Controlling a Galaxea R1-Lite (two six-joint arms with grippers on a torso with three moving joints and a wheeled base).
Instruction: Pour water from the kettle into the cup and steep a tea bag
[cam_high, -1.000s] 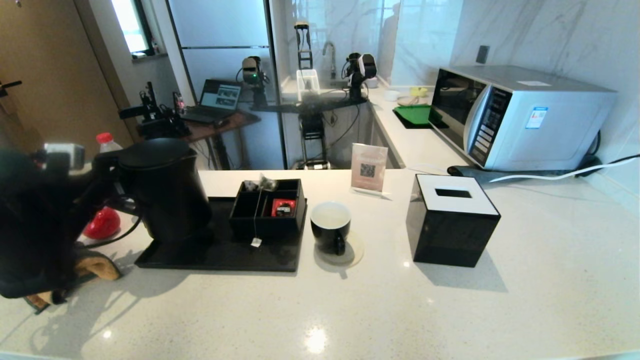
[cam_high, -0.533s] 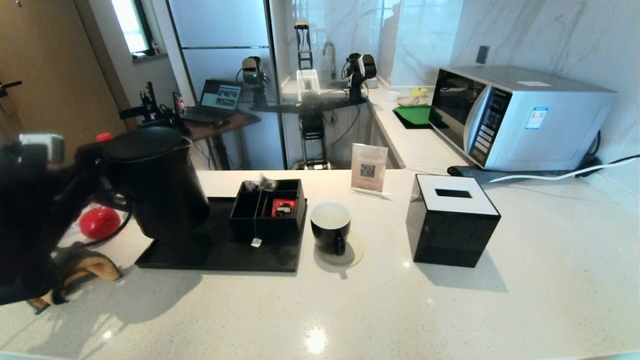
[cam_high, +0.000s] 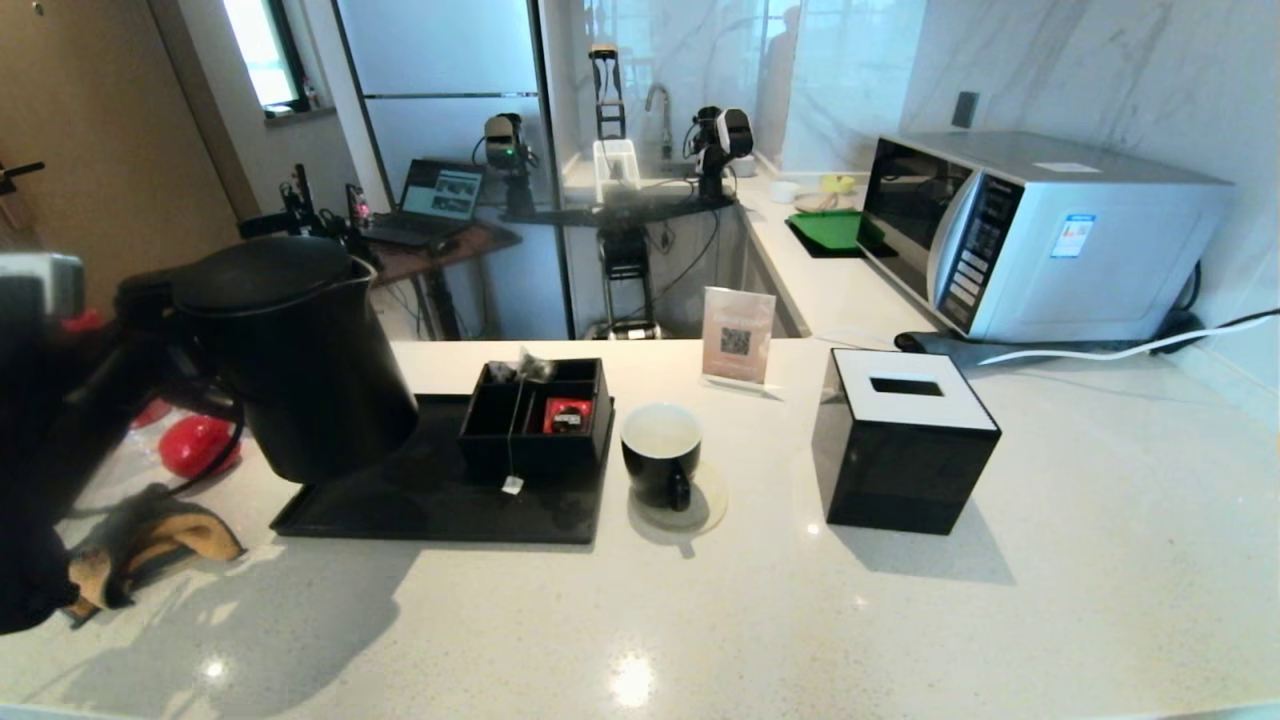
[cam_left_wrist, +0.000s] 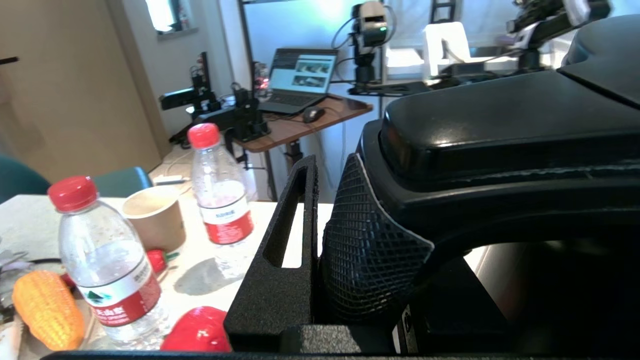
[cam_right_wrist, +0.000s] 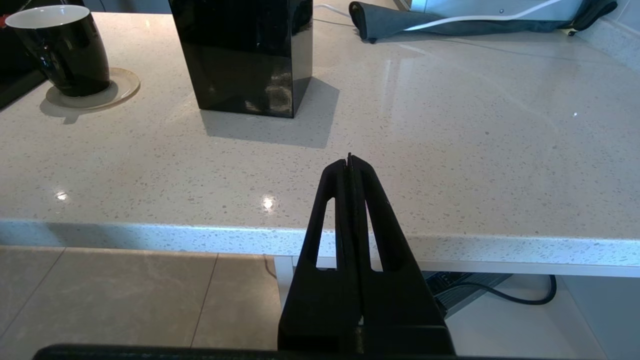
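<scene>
Gripping the kettle (cam_high: 300, 360) by its handle, the left gripper (cam_high: 150, 310) sits at the far left of the head view, its jaws clamped on the loop; the wrist view shows one finger (cam_left_wrist: 280, 265) and a mesh pad pressed against the handle. The kettle hangs clear above the left end of the black tray (cam_high: 440, 500), body roughly upright, spout pointing right. Behind it on the desk (cam_high: 700, 620) lie a red pepper (cam_high: 198, 443) and, nearer the front edge, brown-yellow bananas; the wrist view adds two bottles (cam_left_wrist: 107, 265) with red caps, a paper cup (cam_left_wrist: 155, 217) and a toy corn cob (cam_left_wrist: 47, 307). On the tray's right half stands a black box (cam_high: 535, 415) with compartments: the tea bag (cam_high: 535, 366) rests on its back edge, its string running down the front to a tag (cam_high: 512, 485) on the tray, and a red packet (cam_high: 567, 414) lies in a front compartment. Just right of the tray the cup (cam_high: 661, 450) stands on a coaster (cam_high: 705, 505), handle toward the front. Behind it is a small sign (cam_high: 738, 335), to its right a black tissue box (cam_high: 905, 440), then the microwave (cam_high: 1040, 230) at the back right. The right gripper (cam_right_wrist: 350, 165) is parked at the desk's front edge, jaws closed on nothing.
</scene>
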